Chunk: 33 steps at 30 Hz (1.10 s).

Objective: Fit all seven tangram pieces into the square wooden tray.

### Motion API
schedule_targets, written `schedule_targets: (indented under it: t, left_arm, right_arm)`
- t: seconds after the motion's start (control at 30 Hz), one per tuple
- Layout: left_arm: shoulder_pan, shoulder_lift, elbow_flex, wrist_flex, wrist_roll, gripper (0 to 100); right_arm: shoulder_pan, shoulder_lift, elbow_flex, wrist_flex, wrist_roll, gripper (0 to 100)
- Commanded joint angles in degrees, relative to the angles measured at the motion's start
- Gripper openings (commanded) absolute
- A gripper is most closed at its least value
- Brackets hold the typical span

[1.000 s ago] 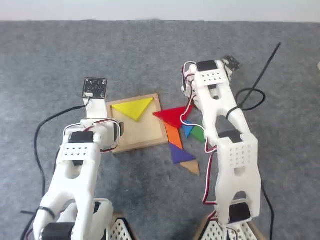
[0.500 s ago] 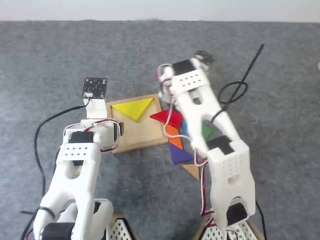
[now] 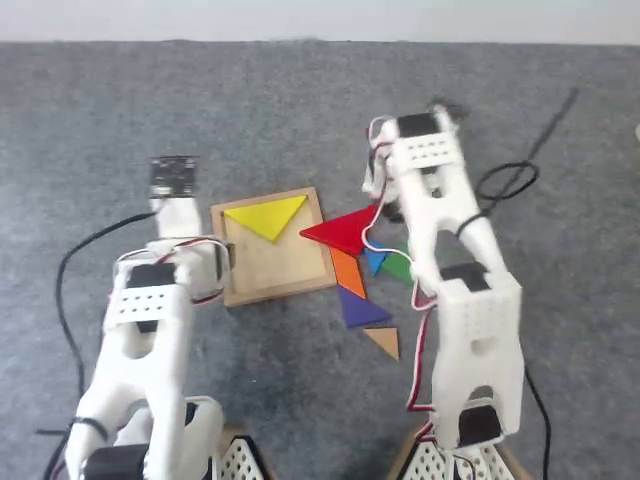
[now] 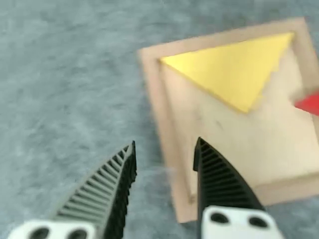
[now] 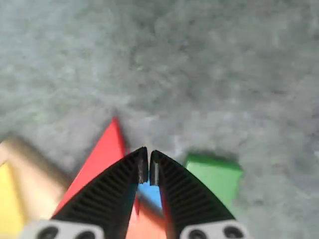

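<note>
Square wooden tray [image 3: 250, 280] lies on the grey mat [image 3: 300, 100], in front of the left arm. One piece is in it: yellow triangle [image 3: 268, 215], flat against the far rim. The rest of the tray floor is bare wood.

The other six pieces sit on the mat in a cluster just right of the tray. Red triangle [image 3: 345, 230] has its tip across the tray's right rim, over the tray floor. Orange piece [image 3: 347, 270] is below it, along the tray's right side. Blue piece [image 3: 375, 262] and green piece [image 3: 398, 268] are beside the orange one. Purple triangle [image 3: 360, 308] is nearer the arm bases, and tan triangle [image 3: 385, 340] nearer still.

Left gripper [image 4: 164, 147]: fingers spread, nothing held. It sits at the tray's left rim [image 4: 159, 114], one finger over the mat and one over the tray floor. Contact unclear.

Right gripper [image 5: 148, 159]: fingers clenched to a thin slit, nothing between them. It hangs over the spot where the red triangle [image 5: 102, 159] meets the blue piece [image 5: 149, 191], with the green piece [image 5: 214, 174] just beside.
</note>
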Motion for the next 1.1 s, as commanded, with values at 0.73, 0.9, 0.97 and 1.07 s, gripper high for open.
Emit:
schedule_targets:
  t: [0.73,0.9,0.97,1.07]
  left_arm:
    - [-2.11,-2.29,-2.24,2.11,0.44,18]
    - [-2.11,-2.29,-2.24,2.11,0.26,18]
    - [-2.11,-2.20,-2.24,2.11,0.26,18]
    - [-2.11,-2.20,-2.24,2.11,0.26,18]
  right_arm:
    - [-20.53,2.42,-1.14,-15.34,6.24,0.6]
    - [-19.30,-0.31,-2.73,-10.42,9.41,0.6]
    - [-18.07,-2.86,-3.69,-7.52,11.69,0.6]
    - [-16.40,-5.93,-3.60,-4.97,13.10,0.6]
